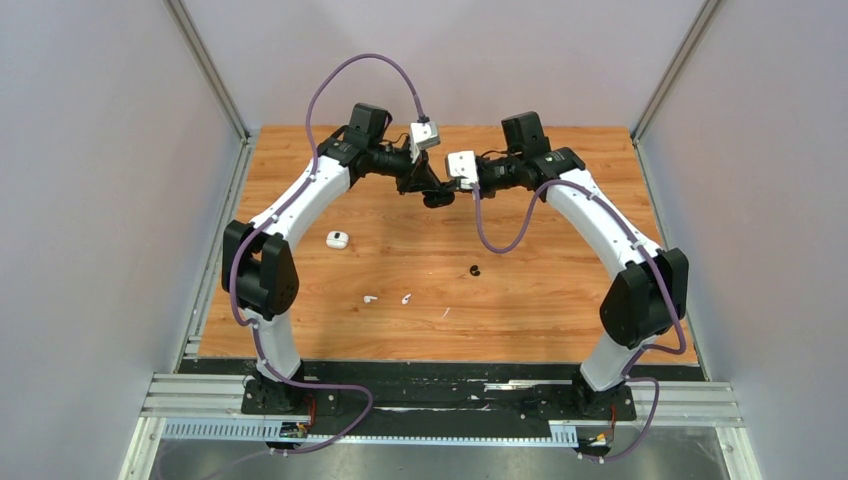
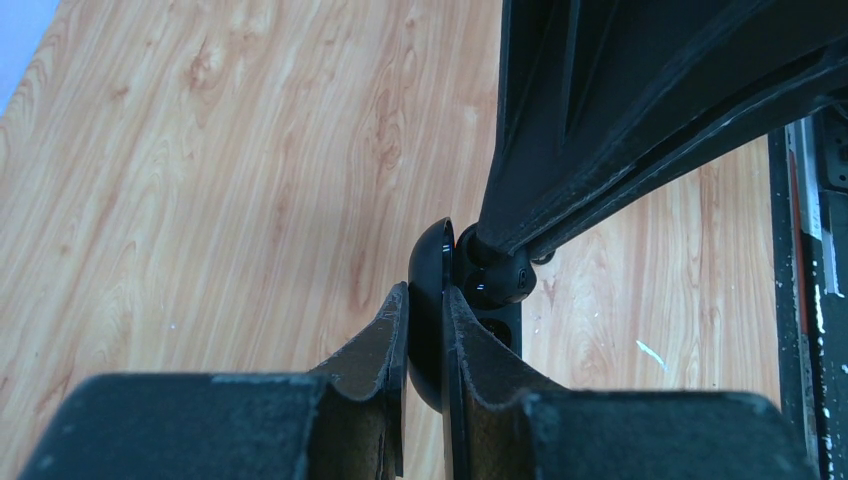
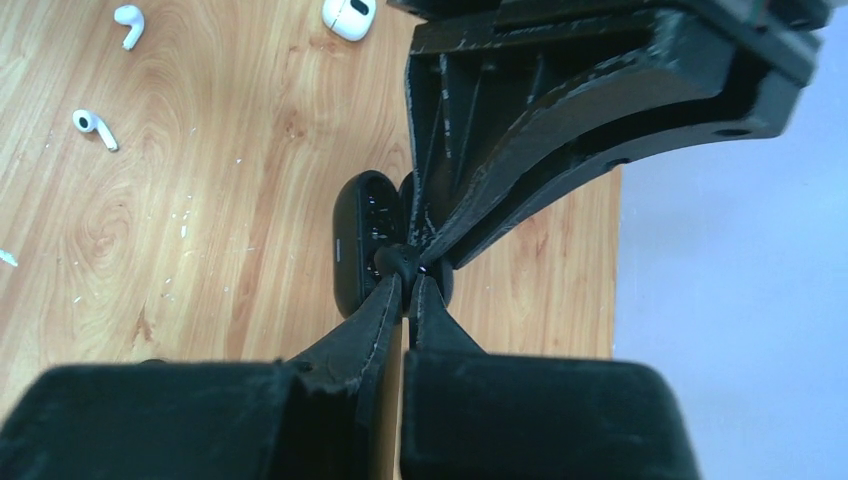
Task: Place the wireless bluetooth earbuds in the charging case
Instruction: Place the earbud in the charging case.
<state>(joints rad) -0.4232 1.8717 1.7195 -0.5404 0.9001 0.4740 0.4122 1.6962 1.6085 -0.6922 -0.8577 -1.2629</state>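
Two white earbuds [image 1: 370, 298] [image 1: 406, 297] lie on the table near the front middle; they also show in the right wrist view [image 3: 128, 22] [image 3: 92, 125]. A shut white charging case [image 1: 337, 239] [image 3: 348, 15] lies to their left. My left gripper [image 1: 428, 192] [image 2: 425, 290] is shut on an open black charging case [image 1: 437, 199] [image 2: 428, 300] [image 3: 355, 245], held above the far middle of the table. My right gripper [image 1: 447, 190] [image 3: 408, 278] is shut on a small black earbud [image 3: 400, 264] [image 2: 497, 281] right at the black case's opening.
A small black object [image 1: 474, 270] lies on the table right of centre. A thin white fleck [image 1: 446, 312] [image 2: 650, 352] lies near the front. Grey walls enclose the wooden table [image 1: 560, 290] on three sides.
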